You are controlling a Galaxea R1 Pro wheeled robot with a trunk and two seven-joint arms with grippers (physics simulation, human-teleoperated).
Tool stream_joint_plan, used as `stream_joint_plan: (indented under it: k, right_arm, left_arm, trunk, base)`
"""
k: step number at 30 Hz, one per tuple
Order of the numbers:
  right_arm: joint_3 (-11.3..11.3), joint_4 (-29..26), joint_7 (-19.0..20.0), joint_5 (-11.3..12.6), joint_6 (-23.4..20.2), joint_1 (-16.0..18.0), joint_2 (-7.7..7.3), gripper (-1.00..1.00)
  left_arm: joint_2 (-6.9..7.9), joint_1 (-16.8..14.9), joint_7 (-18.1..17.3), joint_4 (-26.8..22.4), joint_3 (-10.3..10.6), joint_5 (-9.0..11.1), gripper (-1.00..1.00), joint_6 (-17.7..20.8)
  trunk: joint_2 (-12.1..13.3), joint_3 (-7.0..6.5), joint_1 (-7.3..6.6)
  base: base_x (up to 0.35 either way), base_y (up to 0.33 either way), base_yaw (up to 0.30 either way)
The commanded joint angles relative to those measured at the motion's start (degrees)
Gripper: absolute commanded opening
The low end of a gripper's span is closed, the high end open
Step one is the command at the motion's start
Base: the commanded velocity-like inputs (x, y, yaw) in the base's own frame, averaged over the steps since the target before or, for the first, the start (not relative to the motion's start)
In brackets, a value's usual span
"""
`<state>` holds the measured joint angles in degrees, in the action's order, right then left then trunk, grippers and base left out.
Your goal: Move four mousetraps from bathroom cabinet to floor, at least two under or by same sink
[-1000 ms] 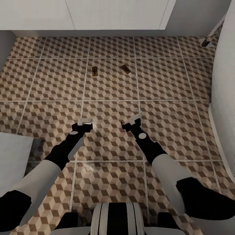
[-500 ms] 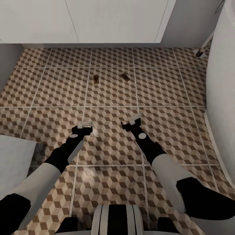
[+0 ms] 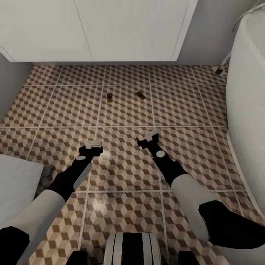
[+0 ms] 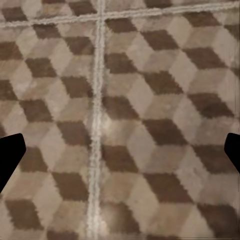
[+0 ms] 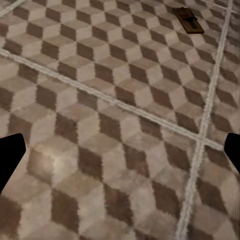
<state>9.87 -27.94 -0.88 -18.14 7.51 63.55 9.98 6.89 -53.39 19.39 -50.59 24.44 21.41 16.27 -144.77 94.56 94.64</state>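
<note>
I see two small tan wooden mousetraps (image 3: 109,97) (image 3: 140,95) on far cube-patterned tile floor (image 3: 184,110); left end effector (image 3: 95,143), right end effector (image 3: 148,138) both spread apart, empty.

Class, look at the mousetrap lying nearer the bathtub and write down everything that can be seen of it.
The mousetrap is a small flat rectangular board, tan-brown and wood-like, with a dark wire piece on top. It lies flat on the cube-patterned bathroom floor, turned at a slant to the grout lines, inside one tile. Nothing touches it but the floor; a second mousetrap lies apart from it. The right wrist view shows the same board. Finer details are too small to tell.
</note>
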Motion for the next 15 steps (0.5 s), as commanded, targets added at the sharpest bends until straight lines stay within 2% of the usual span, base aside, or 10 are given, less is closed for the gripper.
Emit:
stream_joint_plan:
  k: [1, 6, 15]
  right_arm:
    - [0.0, 0.1, -0.1, -0.5, 0.1, 0.0, 0.01, 1.00]
    - [0.0, 0.0, 0.0, -0.5, 0.1, -0.2, -0.79, 1.00]
    - [0.0, 0.0, 0.1, -0.4, 0.2, -0.7, -2.82, 1.00]
  left_arm:
    - [0.16, 0.4, 0.6, -0.5, 0.3, 0.6, 1.00, 0.2]
    - [1.24, 2.7, 0.6, -2.6, 0.3, 0.5, 1.00, 0.2]
    - [2.61, 4.9, 0.6, -4.2, 0.3, 0.5, 1.00, 0.2]
  trunk:
    - [0.0, -0.20, -0.03]
    - [0.1, -1.30, -0.16]
    - [0.2, -3.30, -0.39]
  base:
    - [0.000, 0.000, 0.000]
    - [0.000, 0.000, 0.000]
    - [0.000, 0.000, 0.000]
